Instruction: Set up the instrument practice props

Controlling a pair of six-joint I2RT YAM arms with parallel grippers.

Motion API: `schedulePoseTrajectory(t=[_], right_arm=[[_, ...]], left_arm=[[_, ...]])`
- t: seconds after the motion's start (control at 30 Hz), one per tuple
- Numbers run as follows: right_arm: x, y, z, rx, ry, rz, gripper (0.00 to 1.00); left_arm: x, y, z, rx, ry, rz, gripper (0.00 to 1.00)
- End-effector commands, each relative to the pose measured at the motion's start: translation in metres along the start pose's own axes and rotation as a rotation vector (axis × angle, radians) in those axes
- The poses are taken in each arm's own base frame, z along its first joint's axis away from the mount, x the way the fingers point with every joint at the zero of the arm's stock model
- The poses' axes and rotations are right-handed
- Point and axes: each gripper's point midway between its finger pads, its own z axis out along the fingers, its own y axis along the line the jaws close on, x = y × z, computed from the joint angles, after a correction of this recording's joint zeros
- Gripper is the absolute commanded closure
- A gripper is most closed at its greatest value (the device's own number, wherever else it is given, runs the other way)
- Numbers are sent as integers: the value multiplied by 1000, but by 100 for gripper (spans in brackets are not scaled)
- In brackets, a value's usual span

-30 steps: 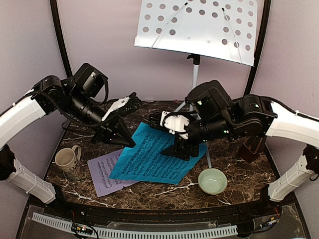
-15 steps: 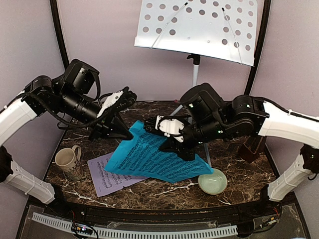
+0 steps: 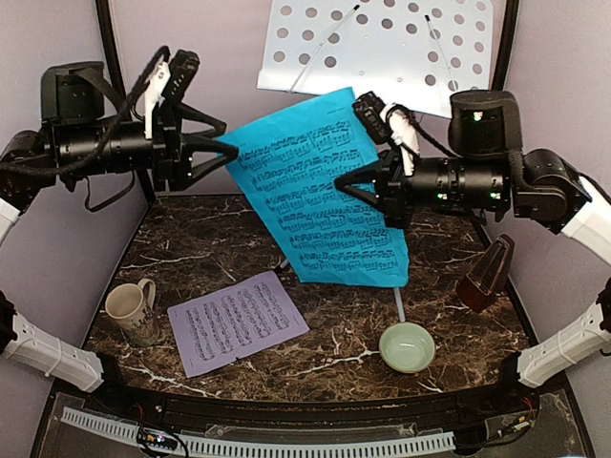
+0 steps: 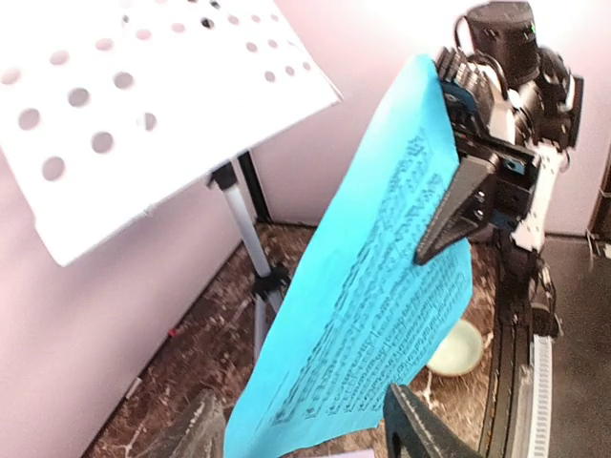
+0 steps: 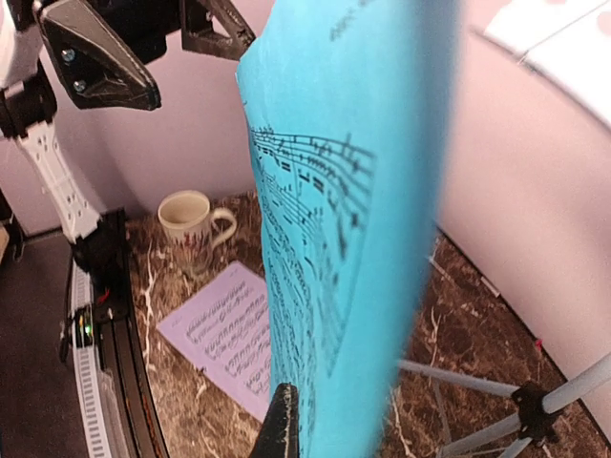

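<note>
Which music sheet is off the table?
The blue sheet, held up by the right gripper; the lilac sheet lies flat on the table near the mug.

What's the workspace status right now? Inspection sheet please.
surface: dark marble table, no spills seen
job's things: blue sheet held up in front of music stand; lilac sheet flat on table; metronome upright, right side
clutter: mug front left, bowl front right
grippers: right gripper shut on blue sheet's edge; left gripper open at the opposite edge
cables: black lead hanging under left arm
surroundings: pale walls, black poles
</note>
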Motion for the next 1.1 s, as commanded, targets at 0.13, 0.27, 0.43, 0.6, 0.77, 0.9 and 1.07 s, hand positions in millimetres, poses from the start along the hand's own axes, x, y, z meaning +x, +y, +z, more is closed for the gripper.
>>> schedulePoseTrajectory(t=[0.13, 0.27, 0.43, 0.6, 0.77, 0.9, 1.07], right_arm=[[-103, -54, -80, 243, -392, 129, 100], [-131, -81, -124, 387, -519, 167, 100], [-142, -112, -177, 598, -624, 196, 100], [-147, -129, -208, 742, -669, 186, 100], [-151, -137, -222, 824, -714, 167, 100], [-151, -142, -224, 858, -728, 161, 100], [-156, -143, -221, 865, -742, 145, 100]], left_arm=[[-108, 41, -18, -157, -273, -24, 39], [-145, 56, -9, -200, -359, -19, 39], [-158, 79, 24, -277, -346, -10, 40], [-169, 91, 35, -334, -392, 24, 40], [-167, 96, 57, -343, -385, 41, 42], [-165, 99, 72, -351, -384, 53, 43], [-165, 108, 82, -404, -388, 92, 50]])
